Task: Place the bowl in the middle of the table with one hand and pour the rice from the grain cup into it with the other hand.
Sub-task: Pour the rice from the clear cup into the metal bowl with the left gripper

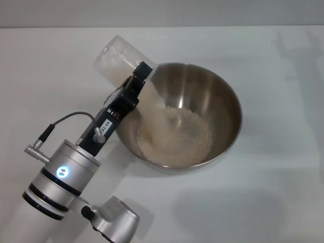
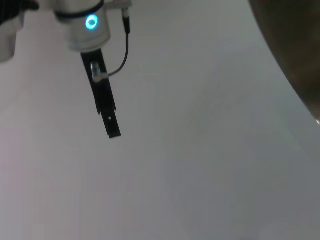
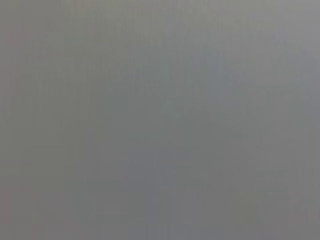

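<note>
The steel bowl [image 1: 230,96] stands on the white table [image 1: 273,192], near its middle. My left gripper [image 1: 136,76] is shut on the frosted grain cup [image 1: 114,58] and holds it tilted over the bowl's left rim. A stream of rice [image 1: 154,101] falls from the cup onto a pale heap [image 1: 177,136] on the bowl's bottom. The left wrist view shows another silver arm with a blue ring light and a black gripper [image 2: 112,127] edge-on over bare table. I take it for my right one. It holds nothing I can see. The right wrist view is plain grey.
A dark curved part of the bowl's wall [image 2: 300,55] fills one corner of the left wrist view. My left arm's silver body [image 1: 61,177] with a cable crosses the table's front left. Bare table lies to the right of the bowl.
</note>
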Robot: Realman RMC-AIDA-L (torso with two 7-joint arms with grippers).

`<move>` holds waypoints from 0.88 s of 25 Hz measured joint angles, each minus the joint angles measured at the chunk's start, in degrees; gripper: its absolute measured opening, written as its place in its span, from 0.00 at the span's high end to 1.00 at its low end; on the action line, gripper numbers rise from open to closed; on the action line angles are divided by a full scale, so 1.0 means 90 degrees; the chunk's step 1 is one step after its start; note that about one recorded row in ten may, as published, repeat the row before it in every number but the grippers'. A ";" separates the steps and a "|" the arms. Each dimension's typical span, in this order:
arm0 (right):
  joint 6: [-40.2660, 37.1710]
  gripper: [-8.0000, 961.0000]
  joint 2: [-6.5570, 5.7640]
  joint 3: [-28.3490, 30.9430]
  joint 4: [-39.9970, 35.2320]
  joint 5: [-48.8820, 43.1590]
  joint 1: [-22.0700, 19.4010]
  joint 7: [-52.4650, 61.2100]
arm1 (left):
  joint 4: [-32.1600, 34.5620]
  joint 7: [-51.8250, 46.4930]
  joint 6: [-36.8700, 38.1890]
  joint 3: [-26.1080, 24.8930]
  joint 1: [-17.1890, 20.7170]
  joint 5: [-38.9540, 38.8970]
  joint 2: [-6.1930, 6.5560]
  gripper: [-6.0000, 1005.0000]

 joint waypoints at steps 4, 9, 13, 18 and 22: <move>0.0004 0.16 -0.0009 0.0009 -0.0002 -0.0004 0.0008 0.0000 | 0.0037 0.0213 0.0123 -0.0085 -0.0015 0.0065 0.0003 0.97; 0.0006 0.16 -0.0018 0.0009 0.0028 -0.0009 0.0050 0.0000 | 0.0016 0.0169 0.0010 0.0266 -0.0005 0.0146 0.0000 0.97; -0.0011 0.16 -0.0020 0.0008 0.0054 -0.0010 0.0074 0.0000 | 0.0045 0.0142 -0.0010 -0.0011 -0.0008 0.0122 0.0007 0.97; -0.0009 0.16 -0.0020 0.0007 0.0081 -0.0010 0.0114 0.0000 | 0.0048 0.0067 -0.0078 0.0012 0.0027 0.0190 0.0008 0.97; -0.0011 0.16 -0.0019 0.0007 0.0098 -0.0010 0.0148 0.0000 | 0.0100 -0.0061 -0.0182 -0.0046 0.0046 0.0229 0.0001 0.97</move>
